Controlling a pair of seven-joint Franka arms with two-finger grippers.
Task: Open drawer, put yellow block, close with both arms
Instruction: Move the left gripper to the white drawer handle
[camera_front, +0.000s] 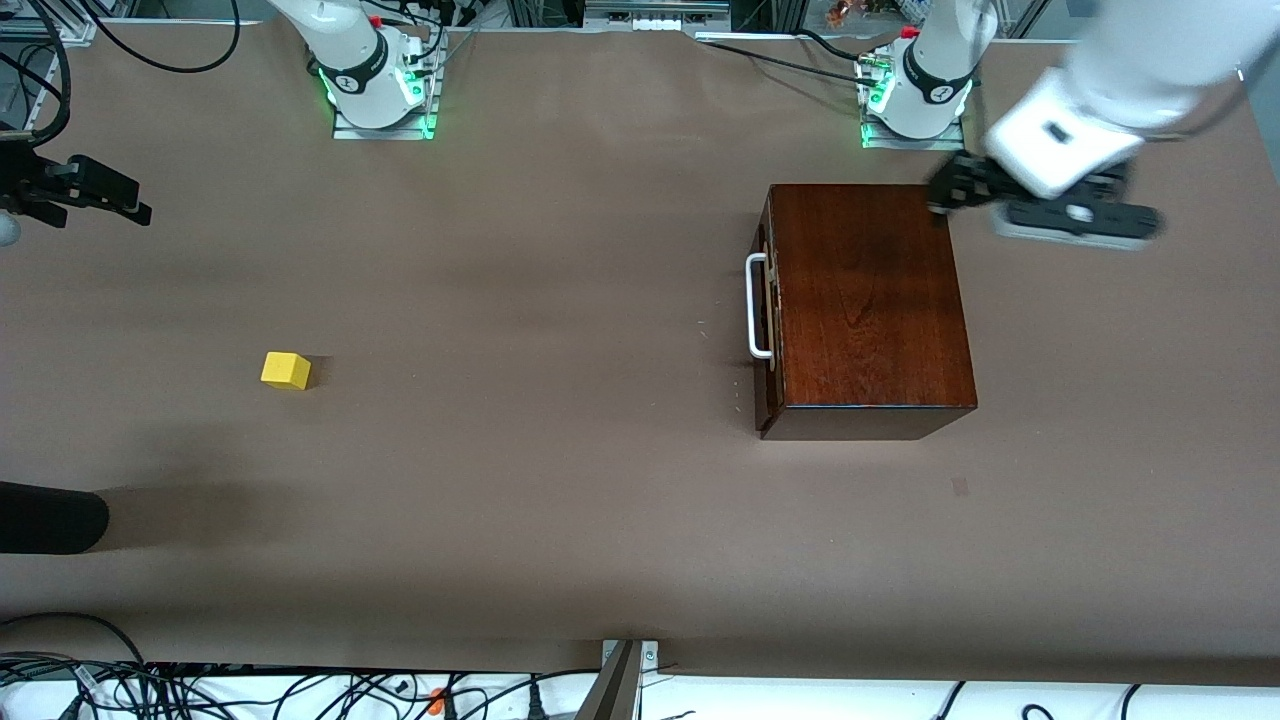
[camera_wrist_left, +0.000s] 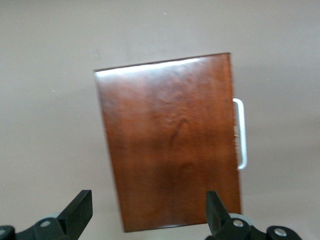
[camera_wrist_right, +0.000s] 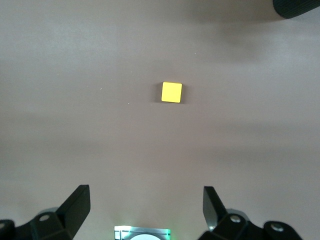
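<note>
drawer (camera_front: 766, 305) shut, best pulled by its stiff white handle (camera_front: 755, 306) | yellow block (camera_front: 286, 370) judged light, rigid, gripped across flat sides | left gripper (camera_wrist_left: 147, 212) spread over box corner | right gripper (camera_wrist_right: 145, 210) spread at table edge

Your drawer (camera_front: 764, 305) sits shut in the box (camera_front: 868, 300); the yellow block (camera_front: 286, 370) lies well apart on the worktop (camera_front: 560, 480).

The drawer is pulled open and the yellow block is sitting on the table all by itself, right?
Not quite. The drawer is shut: in the front view its front with the white handle sits flush with the wooden box, and the left wrist view shows no tray sticking out. The yellow block does sit alone on the table.
</note>
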